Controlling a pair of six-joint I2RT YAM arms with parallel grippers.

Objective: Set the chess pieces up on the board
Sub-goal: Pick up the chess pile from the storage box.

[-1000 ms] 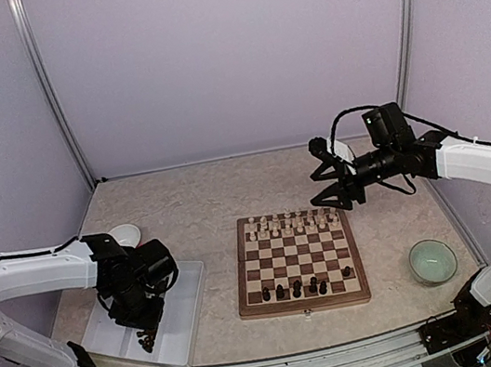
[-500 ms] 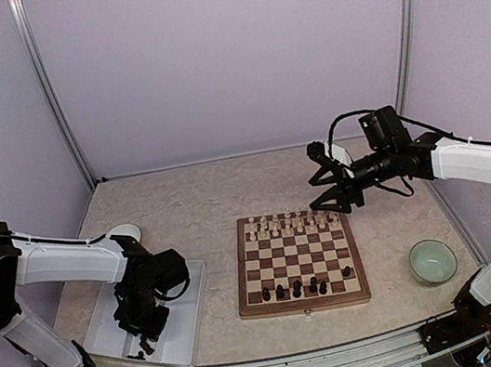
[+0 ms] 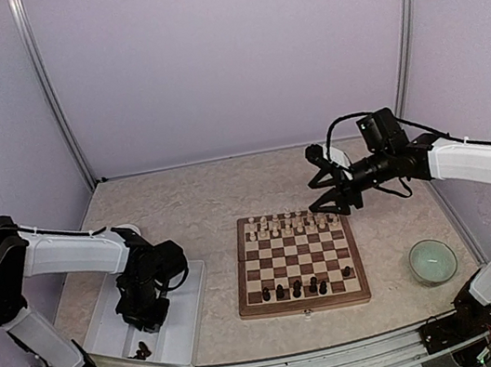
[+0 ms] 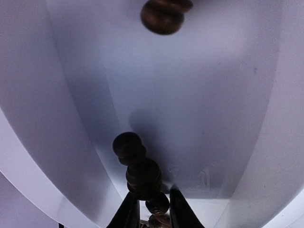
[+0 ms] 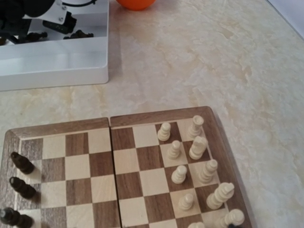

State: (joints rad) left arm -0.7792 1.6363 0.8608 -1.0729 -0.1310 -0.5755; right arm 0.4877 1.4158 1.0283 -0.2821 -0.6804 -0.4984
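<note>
Narrowing from a wider gape, the left gripper now pinches a dark chess piece between its fingertips in the white tray, likely ready for the board to its right; the right gripper hangs wide.

The board sits mid-way across the desk, tray left, bowl right. Chess pieces line its near edge.

The left arm and the right arm share smooth white shells between blocky black joints, thin black cables looping alongside — and the left pincer and the right pincer are black, with dark tapered fingers.
</note>
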